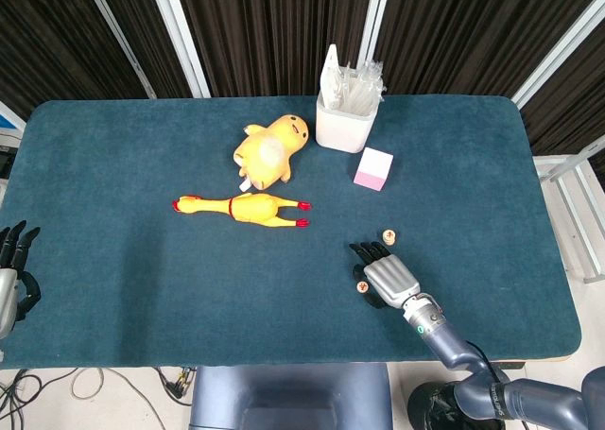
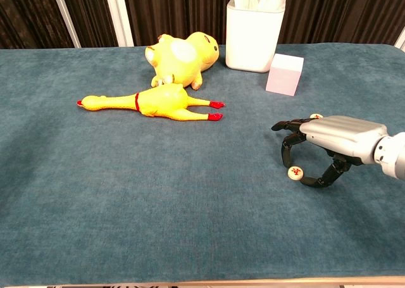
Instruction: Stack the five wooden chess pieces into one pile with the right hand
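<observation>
A round wooden chess piece (image 2: 295, 172) with a red character lies flat on the blue cloth; the head view shows it too (image 1: 361, 285). My right hand (image 2: 329, 145) arches over it, palm down. The thumb presses its right edge and a fingertip (image 2: 285, 161) meets its left edge, so the piece is pinched while resting on the cloth. More wooden chess pieces (image 1: 388, 234) sit just beyond the hand; how many are stacked there I cannot tell. In the chest view they peek out behind the knuckles (image 2: 314, 116). My left hand (image 1: 14, 271) rests at the table's left edge, fingers apart, holding nothing.
A rubber chicken (image 2: 152, 102) and a yellow plush toy (image 2: 180, 58) lie left of centre. A white container (image 2: 254, 35) of clear packets stands at the back, with a pale pink block (image 2: 284, 74) beside it. The table's front edge (image 1: 529, 359) is close behind the right wrist.
</observation>
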Robot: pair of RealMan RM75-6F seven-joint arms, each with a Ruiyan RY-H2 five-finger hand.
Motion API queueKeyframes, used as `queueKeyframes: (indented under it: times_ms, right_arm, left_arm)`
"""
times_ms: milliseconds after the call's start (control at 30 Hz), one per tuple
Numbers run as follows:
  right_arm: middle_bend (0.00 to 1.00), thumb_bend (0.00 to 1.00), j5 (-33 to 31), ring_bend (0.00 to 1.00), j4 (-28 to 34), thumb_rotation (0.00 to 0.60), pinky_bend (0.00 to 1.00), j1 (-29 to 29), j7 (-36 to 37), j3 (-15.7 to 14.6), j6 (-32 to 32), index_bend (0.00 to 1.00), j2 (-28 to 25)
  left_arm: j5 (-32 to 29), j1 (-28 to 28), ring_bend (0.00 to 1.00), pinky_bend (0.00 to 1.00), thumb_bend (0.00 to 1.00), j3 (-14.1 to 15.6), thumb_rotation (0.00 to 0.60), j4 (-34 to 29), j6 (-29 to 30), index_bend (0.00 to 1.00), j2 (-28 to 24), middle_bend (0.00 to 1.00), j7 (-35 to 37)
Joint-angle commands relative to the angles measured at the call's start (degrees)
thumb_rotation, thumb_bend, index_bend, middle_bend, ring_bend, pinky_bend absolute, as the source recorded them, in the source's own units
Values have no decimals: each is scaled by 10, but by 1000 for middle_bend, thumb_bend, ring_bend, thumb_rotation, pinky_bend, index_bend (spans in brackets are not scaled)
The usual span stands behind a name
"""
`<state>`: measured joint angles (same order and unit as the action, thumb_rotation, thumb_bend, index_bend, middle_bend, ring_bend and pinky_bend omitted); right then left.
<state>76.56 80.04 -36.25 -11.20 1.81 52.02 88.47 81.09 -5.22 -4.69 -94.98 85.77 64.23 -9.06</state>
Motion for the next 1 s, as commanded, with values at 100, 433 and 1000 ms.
queueKeyframes:
  times_ms: [100, 433, 1000]
  right_arm:
    - [43, 404, -3, 20, 0, 600, 78, -1, -2, 1, -4, 455, 0]
    - [42, 404, -6, 20, -3, 600, 79, -3, -4, 5, -8, 463, 2]
    - [42, 405, -13, 20, -8, 600, 78, -5, -4, 9, -16, 504, 4]
  left_arm:
    - [0, 0, 0, 12, 824, 0, 600, 0, 1, 115, 0, 0, 0]
    - [1, 1, 0, 12, 824, 0, 600, 1, 2, 116, 0, 0, -1]
    - [0, 1, 0, 12, 824, 0, 600, 0, 1, 116, 0, 0, -1]
